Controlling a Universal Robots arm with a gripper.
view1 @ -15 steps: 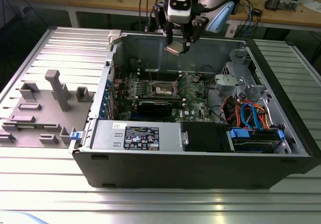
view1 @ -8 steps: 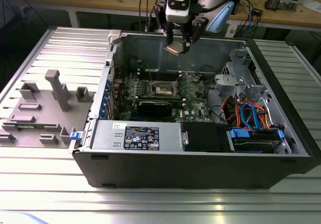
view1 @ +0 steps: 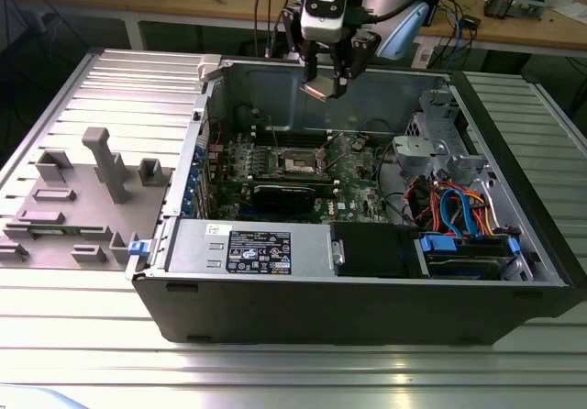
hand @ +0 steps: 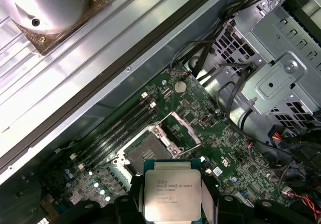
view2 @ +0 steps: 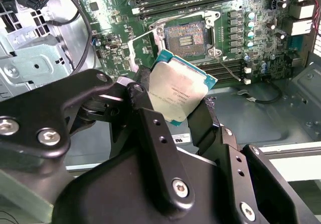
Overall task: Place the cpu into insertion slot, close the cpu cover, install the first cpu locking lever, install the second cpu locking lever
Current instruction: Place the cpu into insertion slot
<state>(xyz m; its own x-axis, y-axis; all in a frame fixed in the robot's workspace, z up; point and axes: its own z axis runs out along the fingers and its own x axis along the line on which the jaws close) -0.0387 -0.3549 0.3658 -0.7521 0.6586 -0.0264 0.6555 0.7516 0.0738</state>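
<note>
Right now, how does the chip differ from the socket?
The chip hangs in the gripper above the board; the socket sits fixed in it. The chip's top is flat silver-grey; the socket is dark inside, uncovered and empty. Both are square.

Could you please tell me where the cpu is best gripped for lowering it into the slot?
By two opposite edges, coming from above, as the gripper does: the cpu is a thin flat square, so edge pinching leaves its underside free for the slot.
</note>
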